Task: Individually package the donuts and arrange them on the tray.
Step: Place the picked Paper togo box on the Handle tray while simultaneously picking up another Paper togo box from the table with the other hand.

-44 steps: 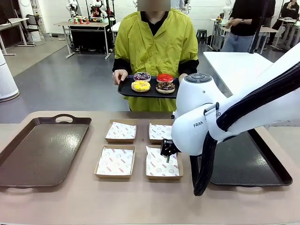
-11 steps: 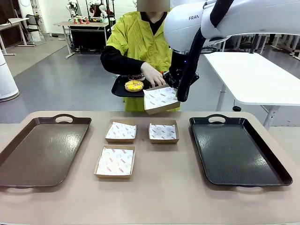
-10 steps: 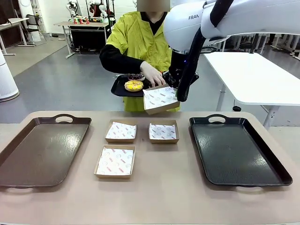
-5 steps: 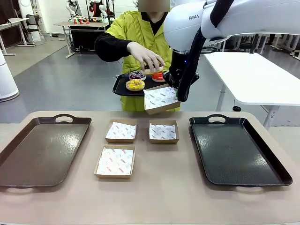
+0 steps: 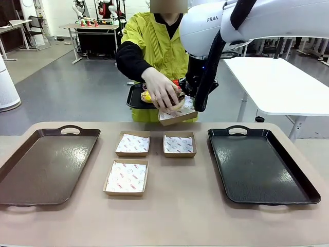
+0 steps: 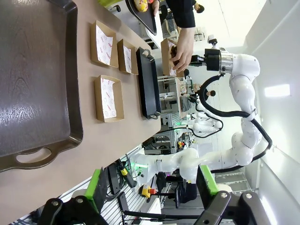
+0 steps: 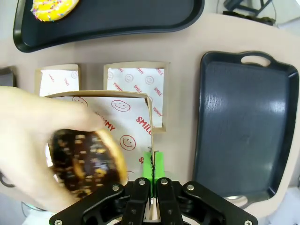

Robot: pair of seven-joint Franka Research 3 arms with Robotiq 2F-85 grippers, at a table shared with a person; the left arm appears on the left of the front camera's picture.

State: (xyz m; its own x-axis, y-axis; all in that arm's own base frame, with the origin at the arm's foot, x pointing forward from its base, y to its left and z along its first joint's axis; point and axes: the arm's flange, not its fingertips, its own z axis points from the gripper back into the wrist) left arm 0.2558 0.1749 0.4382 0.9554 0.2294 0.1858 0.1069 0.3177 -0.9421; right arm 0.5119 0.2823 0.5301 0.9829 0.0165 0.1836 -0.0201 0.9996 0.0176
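My right gripper (image 7: 152, 161) is shut on the wall of a paper-lined brown box (image 7: 124, 115), held tilted in the air above the table. A person's hand (image 5: 160, 90) lowers the chocolate sprinkled donut (image 7: 86, 161) over that box. The yellow donut (image 7: 50, 8) lies on the black tray (image 5: 134, 99) that the person holds. My left gripper (image 6: 151, 185) stands open with nothing between its green pads, above the table's left end.
Three paper-lined boxes (image 5: 132, 143) (image 5: 179, 144) (image 5: 126, 177) sit in the middle of the table. A brown tray (image 5: 46, 164) lies at the left and a black tray (image 5: 262, 164) at the right. A white table stands behind on the right.
The person's hand lifted the chocolate donut off the held tray and brought it down over the box. My right gripper has kept the box still for the last second.
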